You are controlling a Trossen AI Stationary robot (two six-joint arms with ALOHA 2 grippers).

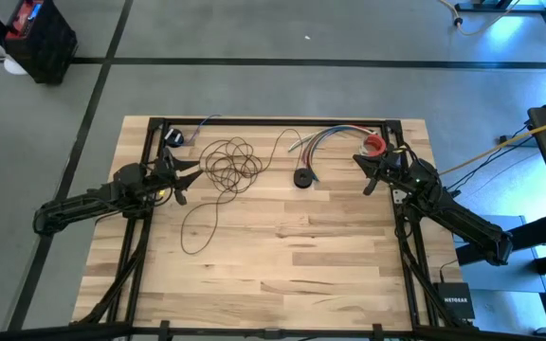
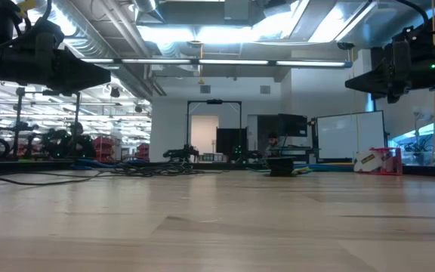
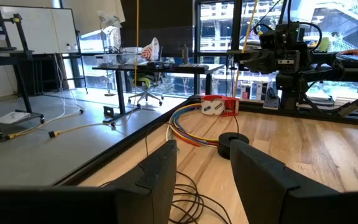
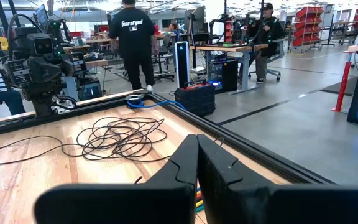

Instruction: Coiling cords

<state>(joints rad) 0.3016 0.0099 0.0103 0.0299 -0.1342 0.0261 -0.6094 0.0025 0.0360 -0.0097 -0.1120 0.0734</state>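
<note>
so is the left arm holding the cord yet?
No, the left gripper has its fingers open and empty, beside the cord tangle.

cords (image 3: 188,198): loops run under left gripper's fingers (image 3: 160,171), cut off at frame bottom | low view: cords (image 2: 44,178) too thin to trace

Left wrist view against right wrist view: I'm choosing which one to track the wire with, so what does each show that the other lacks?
Only the left wrist view shows the black round puck, most of the multicoloured wires and the left end effector, open. Only the right wrist view shows the whole tangle of cord loops, a blue cable and the right end effector, shut and empty. Both show the wooden table and the opposite arm.
</note>
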